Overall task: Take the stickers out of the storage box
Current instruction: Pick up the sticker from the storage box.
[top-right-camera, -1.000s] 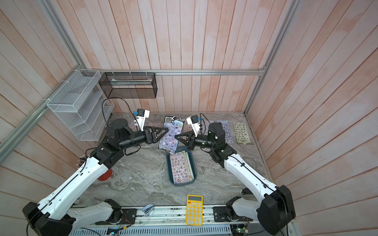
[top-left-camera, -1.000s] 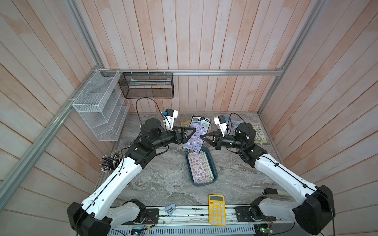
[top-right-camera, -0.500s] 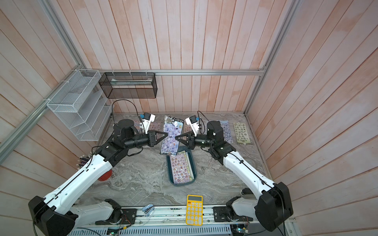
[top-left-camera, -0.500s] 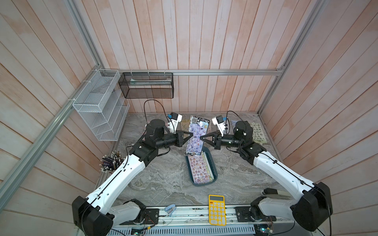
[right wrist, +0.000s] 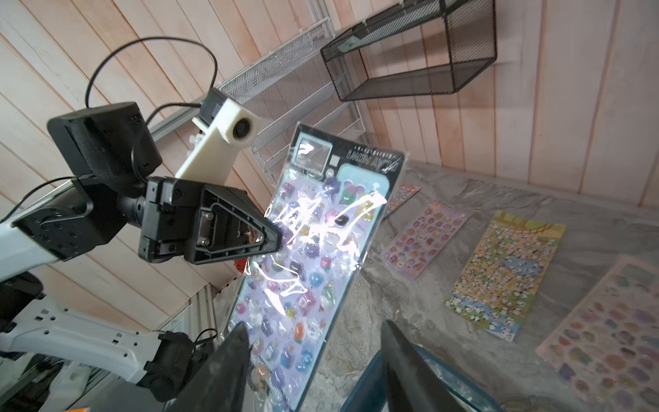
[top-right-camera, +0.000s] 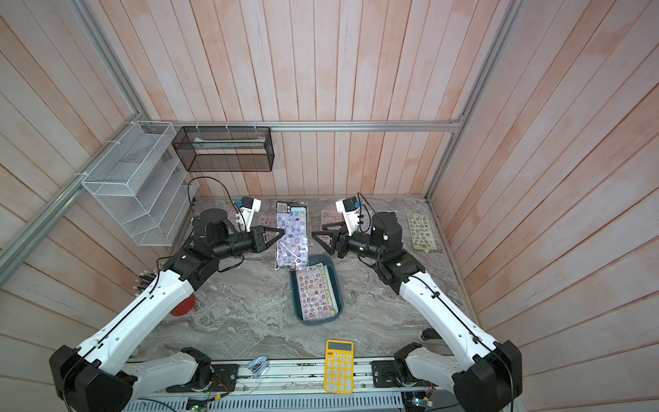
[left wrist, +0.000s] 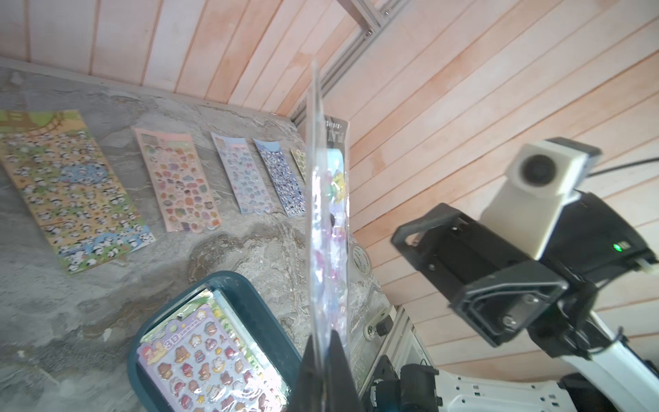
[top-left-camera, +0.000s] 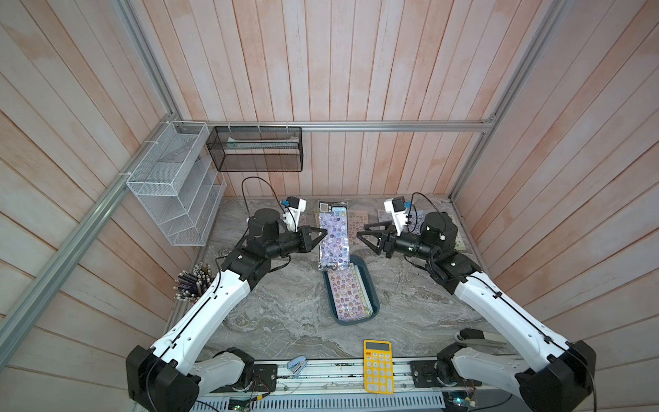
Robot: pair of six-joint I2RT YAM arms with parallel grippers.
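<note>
A lilac sheet of stickers (top-left-camera: pixel 333 239) hangs upright in the air above the far end of the storage box (top-left-camera: pixel 371 296), a dark teal tray. My left gripper (top-left-camera: pixel 322 233) is shut on the sheet's left edge; in the left wrist view the sheet (left wrist: pixel 326 228) stands edge-on out of the closed jaws. Just right of the sheet, my right gripper (top-left-camera: pixel 361 229) is open and holds nothing; its wrist view shows the sheet (right wrist: pixel 313 249) beyond the spread fingers. More stickers (top-left-camera: pixel 347 292) lie in the box. Several sheets (left wrist: pixel 71 189) lie flat along the table's far side.
A yellow calculator (top-left-camera: pixel 378 365) and a small stapler (top-left-camera: pixel 297 364) lie at the front edge. A cup of pens (top-left-camera: pixel 189 285) stands at the left. A white wire rack (top-left-camera: pixel 174 192) and a black mesh basket (top-left-camera: pixel 255 149) hang on the walls.
My left gripper moved in and shut on the lilac sheet's left edge. My right gripper, which held the sheet, has opened and drawn slightly back to the right.
</note>
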